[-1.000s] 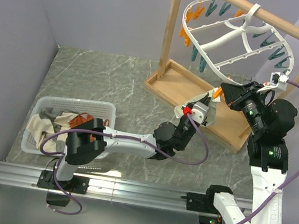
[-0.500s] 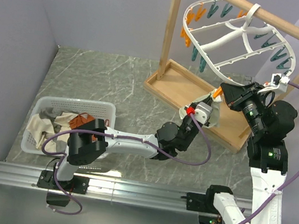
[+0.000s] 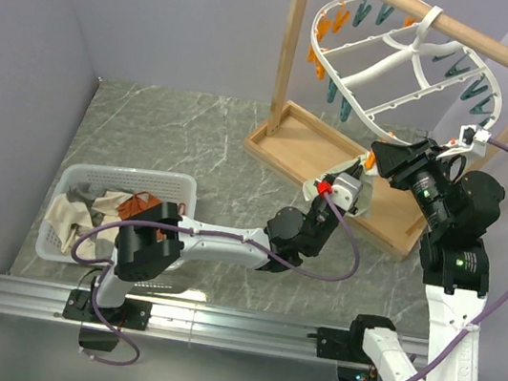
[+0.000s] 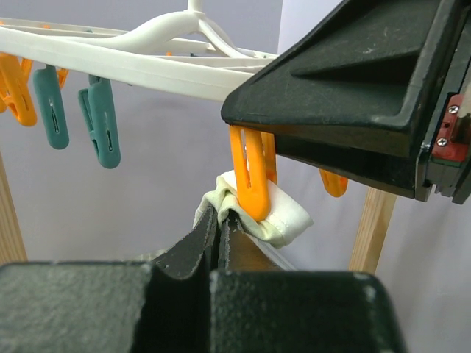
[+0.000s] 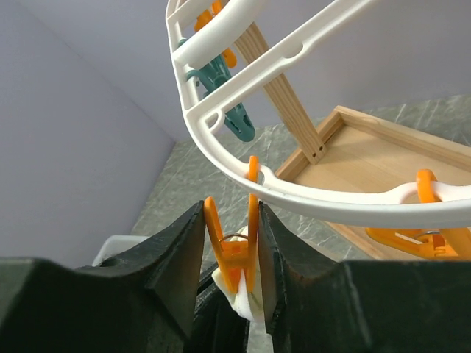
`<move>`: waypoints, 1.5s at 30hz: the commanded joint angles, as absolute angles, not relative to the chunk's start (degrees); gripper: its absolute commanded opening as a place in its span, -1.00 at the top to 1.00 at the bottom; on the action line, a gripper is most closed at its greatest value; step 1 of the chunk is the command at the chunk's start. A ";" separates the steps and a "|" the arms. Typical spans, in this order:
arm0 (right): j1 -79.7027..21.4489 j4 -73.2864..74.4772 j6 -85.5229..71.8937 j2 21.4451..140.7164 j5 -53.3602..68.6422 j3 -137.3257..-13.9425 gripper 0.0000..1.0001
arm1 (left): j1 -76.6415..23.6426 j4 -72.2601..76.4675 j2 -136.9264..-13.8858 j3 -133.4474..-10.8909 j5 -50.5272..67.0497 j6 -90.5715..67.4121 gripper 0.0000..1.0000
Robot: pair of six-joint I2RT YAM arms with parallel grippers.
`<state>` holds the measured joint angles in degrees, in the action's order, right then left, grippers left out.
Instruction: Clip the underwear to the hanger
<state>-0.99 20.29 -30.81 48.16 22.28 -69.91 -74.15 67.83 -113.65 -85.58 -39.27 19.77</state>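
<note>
The white oval hanger [image 3: 392,53] hangs by its hook from the wooden frame, and its rim [image 5: 221,147] crosses the right wrist view. A fold of the pale cream underwear [image 4: 283,220] is pinched in my left gripper [image 4: 223,213], which is shut on it just below the rim. An orange clothespin [image 5: 234,250] hanging from the rim has its tips closed on that fold [image 5: 246,305]. My right gripper [image 5: 229,209] stands round the clothespin's two spread handles, one finger touching each. From above, both grippers meet under the hanger's near edge, the left [image 3: 350,182] below the right [image 3: 375,157].
The wooden stand's base tray [image 3: 336,160] lies under the hanger, and its upright post [image 3: 290,51] is on the left. Teal clothespins [image 4: 99,121] hang further along the rim. A white basket [image 3: 178,183] holding cloths sits at the left by the left arm's base.
The left wrist has shifted slightly to the right. The right gripper has opened a little.
</note>
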 commanded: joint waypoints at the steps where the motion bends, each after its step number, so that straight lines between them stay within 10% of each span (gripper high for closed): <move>1: -1.58 22.50 -30.59 47.28 24.61 -69.87 0.19 | -74.71 69.17 -114.26 -88.50 -38.50 18.89 0.99; 14: -1.58 22.59 -30.32 46.93 24.17 -70.49 -0.15 | -74.71 68.56 -114.35 -88.15 -38.58 18.55 0.99; 30: -1.49 27.24 -25.76 47.28 21.01 -73.04 -0.26 | -75.41 53.20 -103.98 -77.53 -31.22 8.46 -0.26; 45: -1.05 32.42 -18.11 47.81 20.47 -74.18 -0.29 | -59.79 16.62 -81.30 -63.81 11.39 -16.77 -0.66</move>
